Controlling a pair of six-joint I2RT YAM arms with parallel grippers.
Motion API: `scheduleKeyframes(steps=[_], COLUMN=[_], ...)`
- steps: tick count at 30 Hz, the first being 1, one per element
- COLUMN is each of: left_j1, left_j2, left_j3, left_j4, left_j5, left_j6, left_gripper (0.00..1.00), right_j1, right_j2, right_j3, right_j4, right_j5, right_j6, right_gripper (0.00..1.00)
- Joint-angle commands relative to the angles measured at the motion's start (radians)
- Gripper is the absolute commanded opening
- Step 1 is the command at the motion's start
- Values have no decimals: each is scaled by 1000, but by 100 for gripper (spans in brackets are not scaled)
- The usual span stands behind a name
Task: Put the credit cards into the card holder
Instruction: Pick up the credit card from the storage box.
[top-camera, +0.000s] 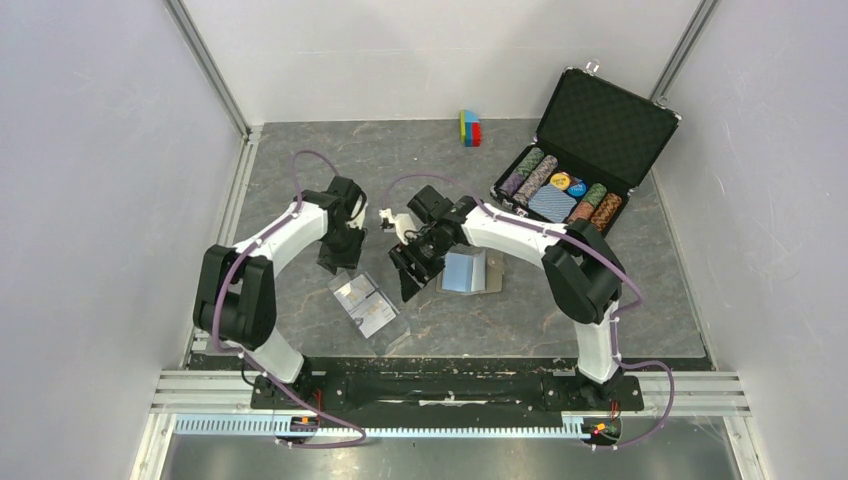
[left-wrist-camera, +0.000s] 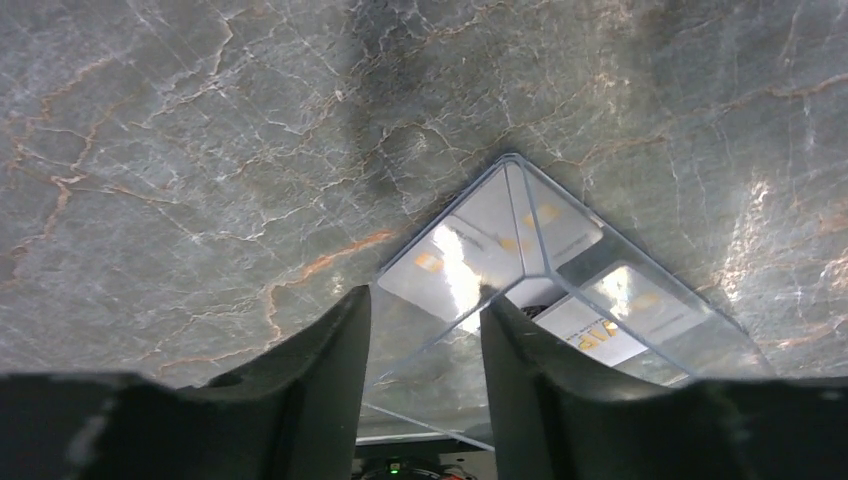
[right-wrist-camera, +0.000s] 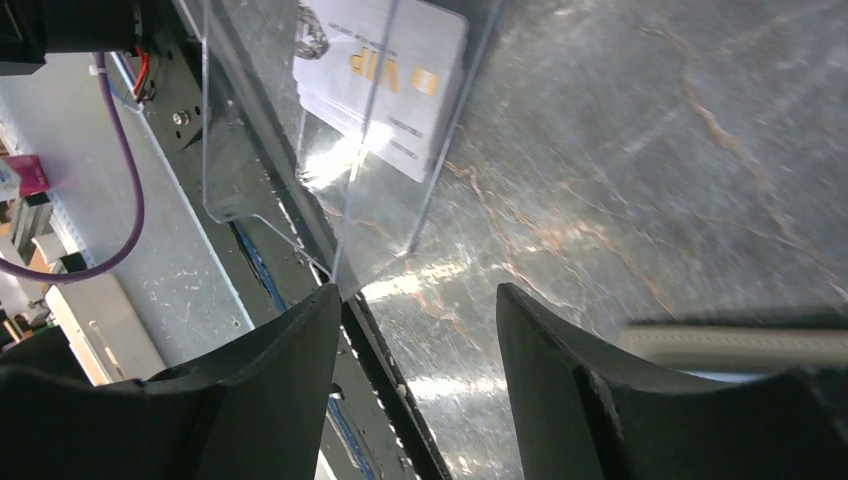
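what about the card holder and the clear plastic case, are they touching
Apart. The top external view shows a strip of bare table between the clear plastic case and the card holder.

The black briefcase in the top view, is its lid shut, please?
No, the briefcase lid stands open, with rows of chips showing inside.

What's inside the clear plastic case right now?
Two whitish credit cards with gold marks, one reading VIP, show inside the clear case. Any cards stacked beneath them are hidden.
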Motion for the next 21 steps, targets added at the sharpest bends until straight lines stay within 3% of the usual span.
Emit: scheduleKeyframes(steps=[1, 5, 10, 16, 18, 19, 21], left_j1=[3, 3, 3, 3, 3, 3, 3], left_j2=[21, 9, -15, -27, -35, -45, -68], left_j3=[38, 29, 21, 6, -2, -2, 3], left_j4=[29, 45, 58, 60, 57, 55, 50], left_j5=[16, 40, 39, 39, 35, 37, 44], left_j6=[36, -15, -105, -185, -200, -204, -207], left_gripper=[46, 26, 10, 5, 8, 15, 42], right_j1=[-48, -97, -163, -225, -233, -234, -233], right_j2=[-79, -110, -136, -164, -163, -163, -165], right_j3=[-27, -49, -99, -145, -145, -143, -144], right_j4=[7, 16, 30, 53, 53, 54, 62], right_j5=[51, 86, 133, 154, 151, 145, 124], right_j6=[-1, 4, 11, 18, 17, 16, 20], right_gripper=[61, 62, 63, 63, 63, 64, 64])
